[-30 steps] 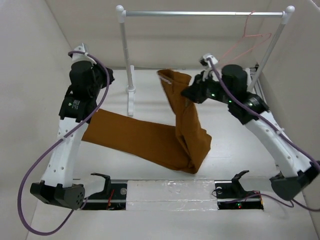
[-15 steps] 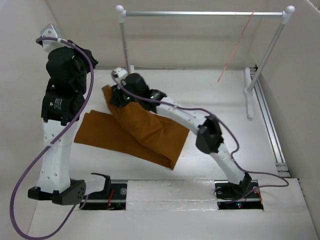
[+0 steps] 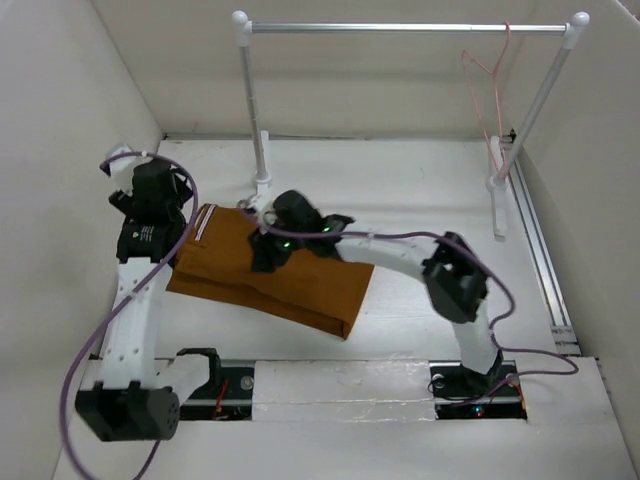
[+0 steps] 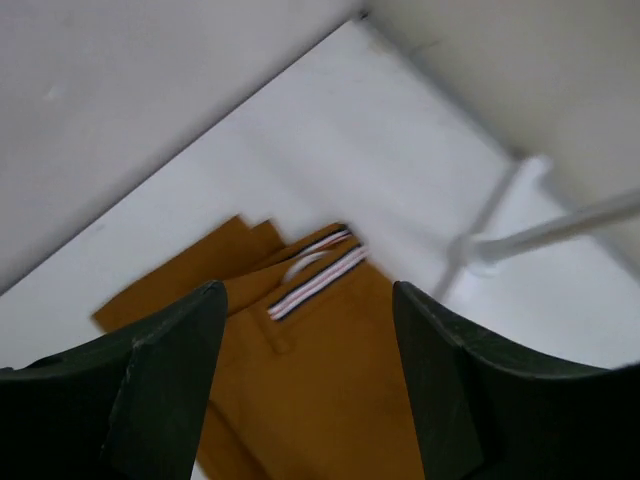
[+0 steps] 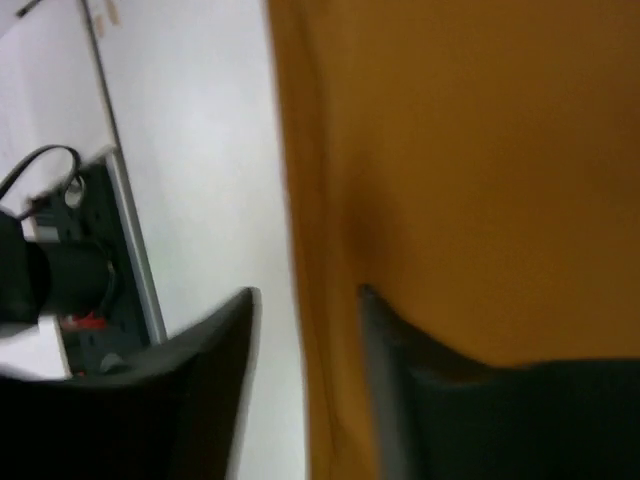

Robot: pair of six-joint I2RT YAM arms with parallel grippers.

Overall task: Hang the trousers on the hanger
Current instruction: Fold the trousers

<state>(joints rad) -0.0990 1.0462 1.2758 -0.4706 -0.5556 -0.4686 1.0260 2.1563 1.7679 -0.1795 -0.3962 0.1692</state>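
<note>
The rust-brown trousers [image 3: 305, 285] lie folded on the table at centre left, with the striped waistband [image 4: 318, 281] at their far left end. My left gripper [image 3: 178, 207] hovers above that waistband end, open, with nothing between its fingers [image 4: 165, 360]. My right gripper [image 3: 262, 255] is low over the middle of the folded cloth. In the right wrist view it [image 5: 305, 305] stands open: the trousers' edge [image 5: 310, 200] shows through the gap and both fingers hover above the cloth [image 5: 480, 150]. The pink hanger [image 3: 487, 82] hangs on the rail at the back right, away from both grippers.
A silver rail [image 3: 400, 28] on white posts spans the back. Its left post's foot [image 3: 262, 185] stands just behind the trousers, its right foot [image 3: 497, 180] by the right wall. White walls close in on both sides. The arms' base rail [image 3: 340, 385] lies along the near edge.
My right arm swept from the back right to centre left, dragging the waistband end over the legs into a fold. My left gripper dropped towards the waistband and opened. The hanger swung on the rail.
</note>
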